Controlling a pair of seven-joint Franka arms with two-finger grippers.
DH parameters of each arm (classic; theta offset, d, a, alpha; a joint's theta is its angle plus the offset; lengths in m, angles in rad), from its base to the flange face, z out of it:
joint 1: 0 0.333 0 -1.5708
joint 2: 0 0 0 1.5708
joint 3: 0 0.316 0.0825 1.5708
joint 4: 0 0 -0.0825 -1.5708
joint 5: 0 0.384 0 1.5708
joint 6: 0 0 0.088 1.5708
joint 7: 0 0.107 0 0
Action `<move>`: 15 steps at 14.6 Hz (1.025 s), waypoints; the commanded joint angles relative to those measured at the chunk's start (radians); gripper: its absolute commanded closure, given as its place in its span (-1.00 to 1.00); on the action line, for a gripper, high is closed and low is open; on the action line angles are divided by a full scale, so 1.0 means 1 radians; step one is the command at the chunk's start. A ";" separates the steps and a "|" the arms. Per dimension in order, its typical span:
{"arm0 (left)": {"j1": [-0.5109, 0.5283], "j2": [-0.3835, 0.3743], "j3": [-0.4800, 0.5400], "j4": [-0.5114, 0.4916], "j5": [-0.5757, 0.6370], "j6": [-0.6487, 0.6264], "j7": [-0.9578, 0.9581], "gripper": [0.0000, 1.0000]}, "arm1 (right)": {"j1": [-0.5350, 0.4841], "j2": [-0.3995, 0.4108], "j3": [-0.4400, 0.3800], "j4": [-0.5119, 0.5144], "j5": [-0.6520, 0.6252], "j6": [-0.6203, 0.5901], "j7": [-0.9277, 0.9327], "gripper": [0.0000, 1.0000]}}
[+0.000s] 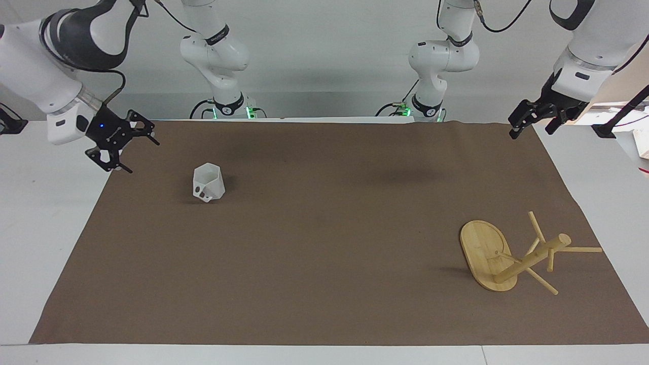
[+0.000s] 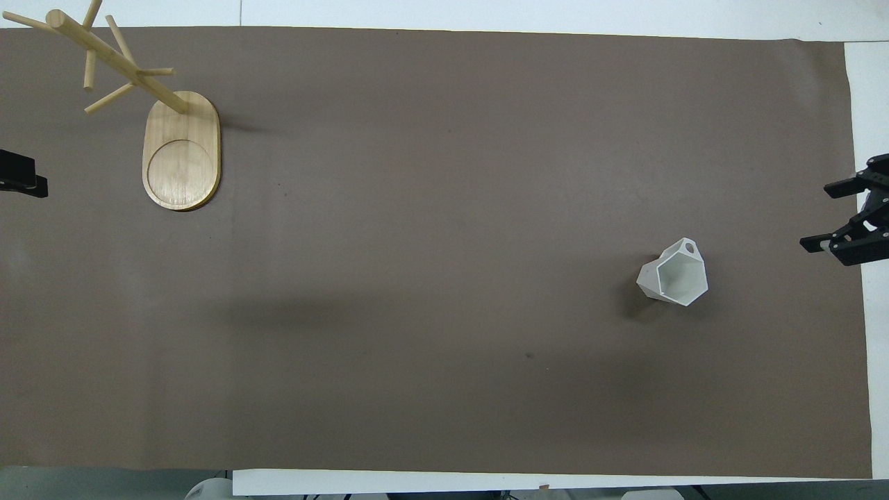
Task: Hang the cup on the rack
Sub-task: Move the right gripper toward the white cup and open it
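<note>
Cup [image 1: 208, 183] stands upright on the counter [image 1: 324, 304] toward the right arm's end, handle hole turned away from the robots. Right hand [image 1: 121, 147], fingers spread wide, hovers over the mat's edge beside it and is the closer one. Left hand [image 1: 532, 120] waits near the rack [image 1: 512, 256]; its fingers are wide open.

The overhead view's edges cut off most of the left tool [image 2: 21, 179] and part of the right tool [image 2: 851, 219].
</note>
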 commanded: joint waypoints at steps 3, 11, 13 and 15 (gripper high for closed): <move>0.002 -0.003 0.000 0.003 0.010 -0.014 -0.001 -1.00 | -0.139 -0.022 0.011 -0.263 0.180 0.122 -0.441 -1.00; 0.002 -0.003 0.000 0.001 0.008 -0.014 -0.001 -1.00 | -0.271 0.150 0.011 -0.438 0.576 0.044 -1.011 -1.00; 0.002 -0.003 0.000 0.001 0.008 -0.014 -0.001 -1.00 | -0.288 0.144 0.011 -0.500 0.634 0.036 -1.019 -1.00; 0.002 -0.003 0.000 0.001 0.008 -0.014 -0.001 -1.00 | -0.277 0.137 0.013 -0.511 0.653 0.039 -1.031 -1.00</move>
